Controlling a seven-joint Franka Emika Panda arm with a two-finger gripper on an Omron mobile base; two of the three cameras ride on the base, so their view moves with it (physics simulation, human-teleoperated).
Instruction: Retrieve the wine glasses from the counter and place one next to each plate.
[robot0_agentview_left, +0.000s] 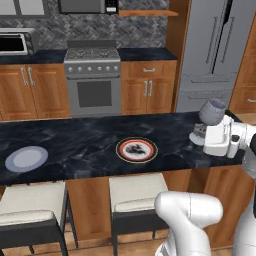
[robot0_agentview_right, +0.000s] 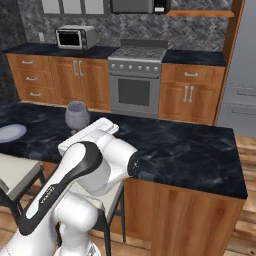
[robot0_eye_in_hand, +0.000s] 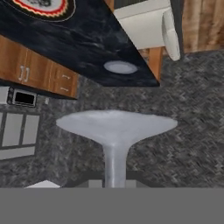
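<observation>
Gripping a wine glass (robot0_agentview_left: 212, 111) by the stem, my gripper (robot0_agentview_left: 200, 134) shut tight on it. Glass sits tilted, bowl up above my hand, foot (robot0_eye_in_hand: 116, 125) right in front of the fingers in the hand view. I'm over the right end of the island top (robot0_agentview_left: 75, 145). Red-rimmed plate (robot0_agentview_left: 136, 150) lies on the top just left of my hand, apart from it. Pale plate (robot0_agentview_left: 26, 158) sits far left on the same top, well apart from the glass.
</observation>
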